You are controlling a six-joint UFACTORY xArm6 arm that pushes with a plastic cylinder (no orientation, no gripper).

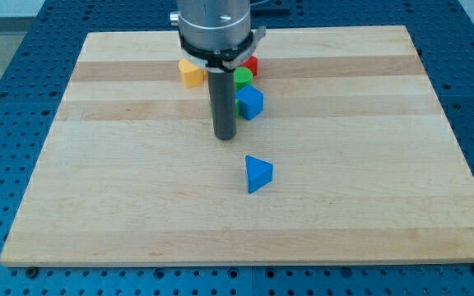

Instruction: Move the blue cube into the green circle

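Note:
The blue cube (250,103) sits on the wooden board (122,189) a little above its middle. The green circle (242,79) is a green round block just above the cube, almost touching it, partly hidden by the arm. My tip (225,136) is at the end of the dark rod, just left of and slightly below the blue cube, close to it; I cannot tell whether it touches. A sliver of green shows behind the rod (213,103).
A blue triangular block (258,173) lies below the cube, near the board's centre. A yellow-orange block (191,73) sits left of the rod at the view's top. A red block (251,64) shows beside the green one, partly hidden.

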